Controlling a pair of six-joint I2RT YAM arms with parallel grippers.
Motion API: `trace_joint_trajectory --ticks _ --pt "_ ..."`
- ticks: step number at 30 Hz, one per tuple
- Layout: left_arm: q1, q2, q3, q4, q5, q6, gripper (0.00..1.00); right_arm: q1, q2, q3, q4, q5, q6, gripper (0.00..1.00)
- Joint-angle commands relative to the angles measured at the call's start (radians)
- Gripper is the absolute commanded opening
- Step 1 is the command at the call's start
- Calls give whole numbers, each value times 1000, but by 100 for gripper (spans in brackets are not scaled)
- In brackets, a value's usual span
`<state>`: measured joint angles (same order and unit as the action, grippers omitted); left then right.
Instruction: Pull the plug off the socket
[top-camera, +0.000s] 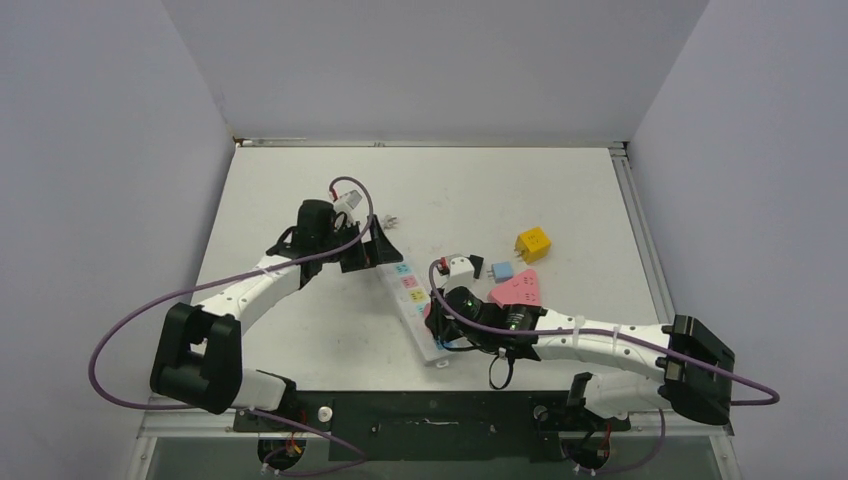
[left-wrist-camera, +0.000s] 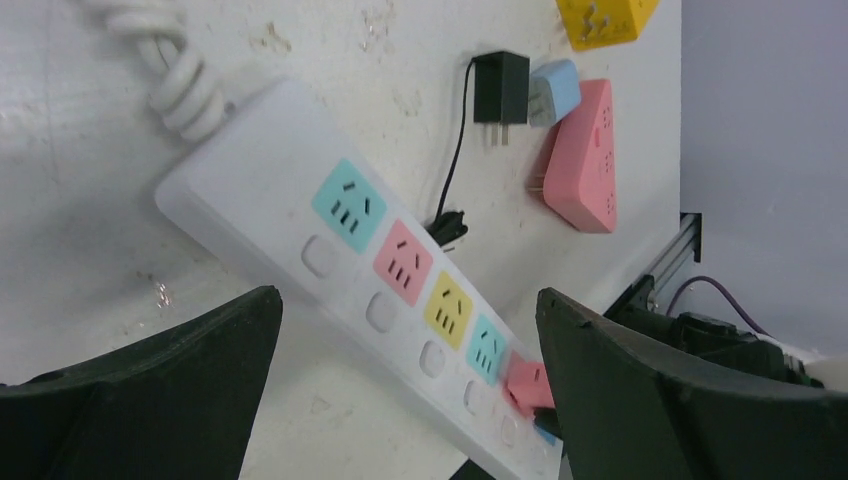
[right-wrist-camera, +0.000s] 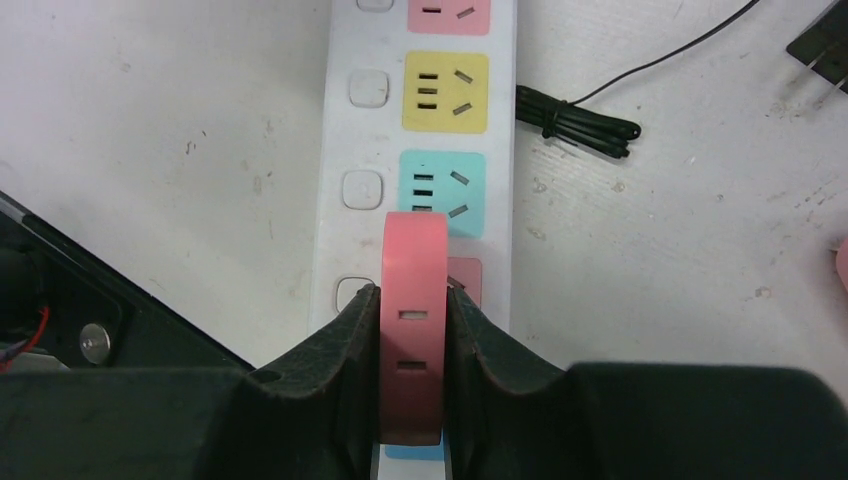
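Note:
The socket is a long white power strip (top-camera: 412, 290) with blue, pink and yellow outlet faces, lying diagonally at mid-table. My right gripper (right-wrist-camera: 413, 295) is shut on a pink plug (right-wrist-camera: 413, 260) that stands over the strip's (right-wrist-camera: 340, 130) pink outlet near its near end. I cannot tell whether its pins are still seated. In the top view the right gripper (top-camera: 437, 318) covers that end. My left gripper (left-wrist-camera: 410, 330) is open, its fingers (left-wrist-camera: 150, 400) straddling the strip (left-wrist-camera: 260, 200) near the cord end. The pink plug (left-wrist-camera: 525, 385) shows far along the strip.
To the right of the strip lie a yellow cube adapter (top-camera: 533, 244), a small blue adapter (top-camera: 502, 270), a pink triangular adapter (top-camera: 518, 290) and a black charger (top-camera: 476, 265) with a thin black wire (right-wrist-camera: 575, 115). The strip's coiled white cord (top-camera: 345, 205) lies behind the left gripper.

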<state>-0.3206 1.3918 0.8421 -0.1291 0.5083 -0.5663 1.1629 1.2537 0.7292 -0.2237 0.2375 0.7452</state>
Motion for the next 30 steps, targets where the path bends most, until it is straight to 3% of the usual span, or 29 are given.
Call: trace_joint_trajectory --ticks 1,7,13,20,24,30 --pt "2 -5 -75 87 83 -104 95 -70 -56 -22 213 -91 12 5" --pt "0 49 -190 289 111 -277 90 -95 -47 -22 250 -132 22 5" --pt "-10 140 -202 365 159 -346 80 -96 -43 -23 253 -144 30 5" --pt "-55 173 -184 349 152 -330 51 -97 -22 -25 253 -141 36 5" --pt "-71 193 -175 319 142 -311 29 -96 -11 -13 243 -136 28 5" --pt "-85 204 -97 154 63 -180 9 -96 -2 19 186 -124 17 5"
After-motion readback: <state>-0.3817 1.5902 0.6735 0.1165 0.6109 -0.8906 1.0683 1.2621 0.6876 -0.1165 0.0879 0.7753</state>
